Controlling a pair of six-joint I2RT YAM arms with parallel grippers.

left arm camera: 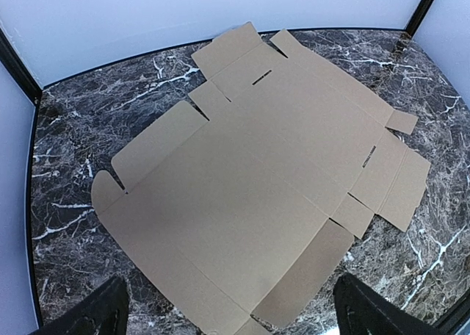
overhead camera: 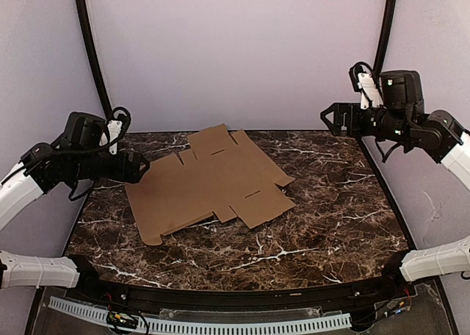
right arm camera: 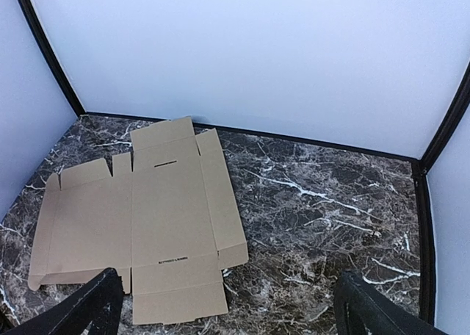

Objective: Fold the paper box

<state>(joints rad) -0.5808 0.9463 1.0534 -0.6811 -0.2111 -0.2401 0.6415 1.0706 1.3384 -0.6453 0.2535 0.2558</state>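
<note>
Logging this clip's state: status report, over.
Both open, empty: left hand by the paper box, right hand well off it. Box flat, unfolded, on table. Nothing blocking.

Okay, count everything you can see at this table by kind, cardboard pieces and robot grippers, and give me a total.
Paper box, a flat unfolded brown cardboard sheet: 1
Grippers: 2 (left gripper, right gripper, both open and off the sheet)
Total: 3
</note>
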